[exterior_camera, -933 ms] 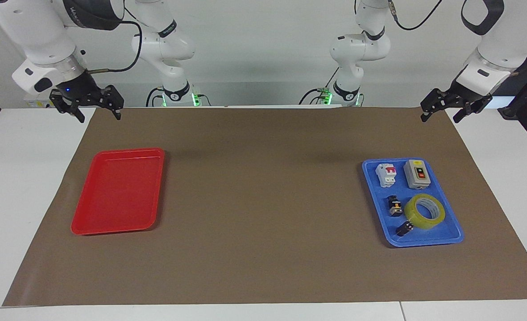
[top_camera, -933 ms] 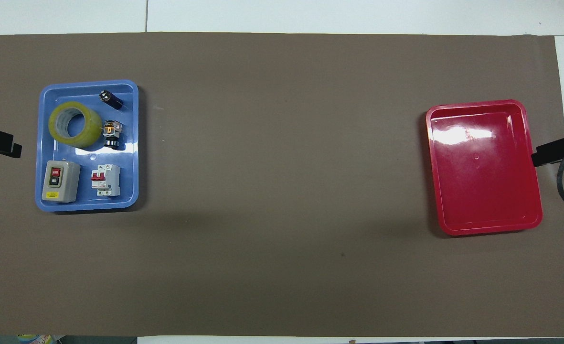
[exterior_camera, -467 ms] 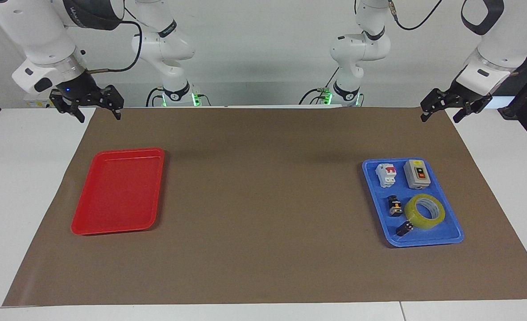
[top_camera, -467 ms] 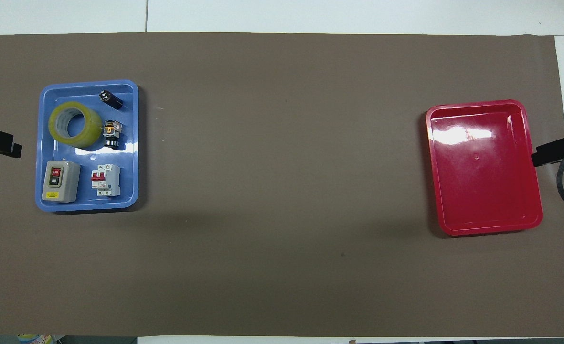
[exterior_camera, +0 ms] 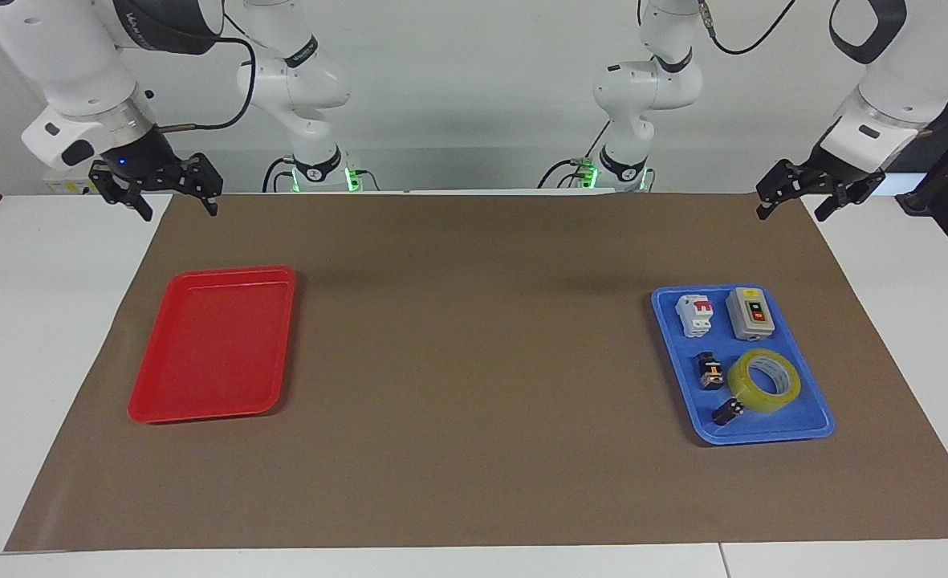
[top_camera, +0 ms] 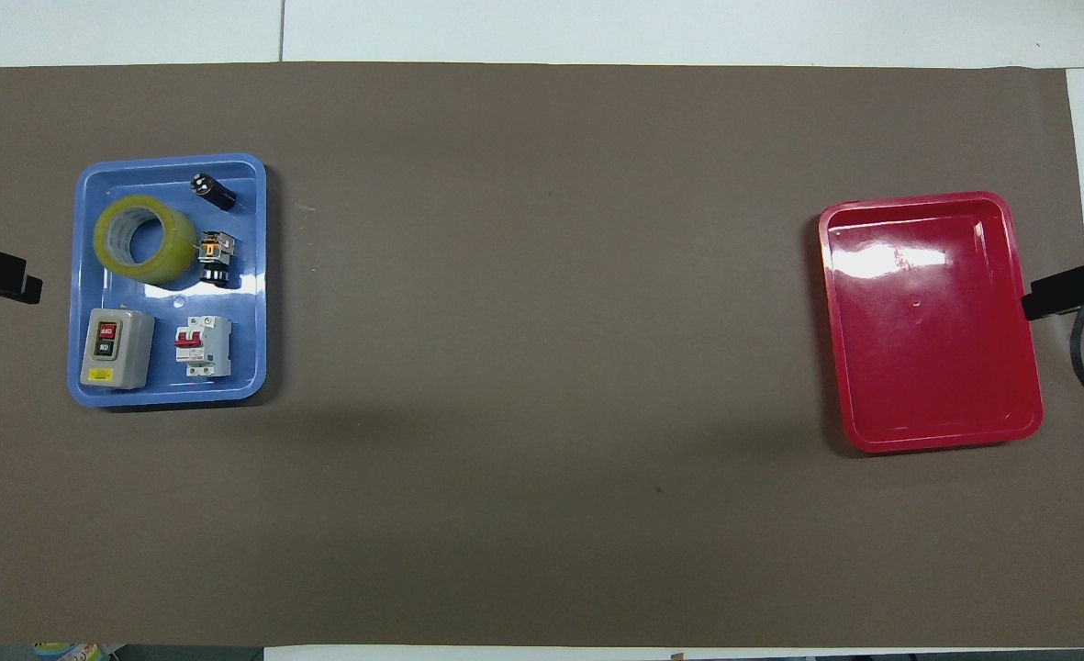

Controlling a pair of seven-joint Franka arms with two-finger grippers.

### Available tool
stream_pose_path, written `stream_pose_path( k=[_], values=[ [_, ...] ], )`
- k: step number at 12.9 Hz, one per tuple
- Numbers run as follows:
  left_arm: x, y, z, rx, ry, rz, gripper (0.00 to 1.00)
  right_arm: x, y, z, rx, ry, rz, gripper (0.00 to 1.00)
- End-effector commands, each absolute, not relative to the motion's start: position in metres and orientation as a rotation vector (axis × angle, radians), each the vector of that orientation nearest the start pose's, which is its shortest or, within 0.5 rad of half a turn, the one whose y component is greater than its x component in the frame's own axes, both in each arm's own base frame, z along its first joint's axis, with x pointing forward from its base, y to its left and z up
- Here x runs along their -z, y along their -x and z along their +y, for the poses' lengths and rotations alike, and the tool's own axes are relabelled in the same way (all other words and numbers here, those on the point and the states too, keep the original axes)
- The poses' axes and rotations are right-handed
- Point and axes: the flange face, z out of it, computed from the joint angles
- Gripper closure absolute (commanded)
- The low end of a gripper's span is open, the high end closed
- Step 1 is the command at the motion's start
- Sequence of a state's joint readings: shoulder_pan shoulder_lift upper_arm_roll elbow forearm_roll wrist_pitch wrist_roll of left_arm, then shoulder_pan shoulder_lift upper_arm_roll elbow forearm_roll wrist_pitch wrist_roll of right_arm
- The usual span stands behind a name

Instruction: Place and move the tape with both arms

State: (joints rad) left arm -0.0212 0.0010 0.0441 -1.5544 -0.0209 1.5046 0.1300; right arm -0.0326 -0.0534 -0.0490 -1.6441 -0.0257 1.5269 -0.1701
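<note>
Waiting with both grippers spread and empty, left gripper (exterior_camera: 797,195) and right gripper (exterior_camera: 156,186) raised at the mat's corners, I've started nothing: the tape (exterior_camera: 764,380) lies in the blue tray (exterior_camera: 819,421), red tray (exterior_camera: 209,345) bare.

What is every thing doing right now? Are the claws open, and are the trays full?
Tape: lying flat in the blue tray, untouched.
Blue tray: holds the tape, two switch boxes and two small black parts.
Red tray: empty.
Left claw: open, holding nothing, waiting up by the mat's corner.
Right claw: open, holding nothing, waiting too.
</note>
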Motion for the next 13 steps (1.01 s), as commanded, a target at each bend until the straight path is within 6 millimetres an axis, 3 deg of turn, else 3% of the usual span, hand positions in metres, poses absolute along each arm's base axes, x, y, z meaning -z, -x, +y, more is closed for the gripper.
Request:
stream_pose_path(
  k=[1,5,8,13],
  values=[
    [-0.617,-0.549,0.018,-0.011,3.166,0.136,0.0,-0.618,-0.53,-0.049,-0.097,3.134,-0.159,0.0],
    [-0.569,-0.581,0.041,0.061,3.159,0.074,0.0,-0.618,-0.53,-0.049,-0.097,3.134,-0.156,0.0],
    [-0.517,-0.615,0.06,0.087,3.15,0.02,0.0,-0.618,-0.53,-0.048,-0.097,3.134,-0.159,0.0],
    [-0.442,-0.642,0.091,0.141,3.134,-0.099,0.0,-0.618,-0.53,-0.05,-0.092,3.135,-0.154,0.0]
  ],
)
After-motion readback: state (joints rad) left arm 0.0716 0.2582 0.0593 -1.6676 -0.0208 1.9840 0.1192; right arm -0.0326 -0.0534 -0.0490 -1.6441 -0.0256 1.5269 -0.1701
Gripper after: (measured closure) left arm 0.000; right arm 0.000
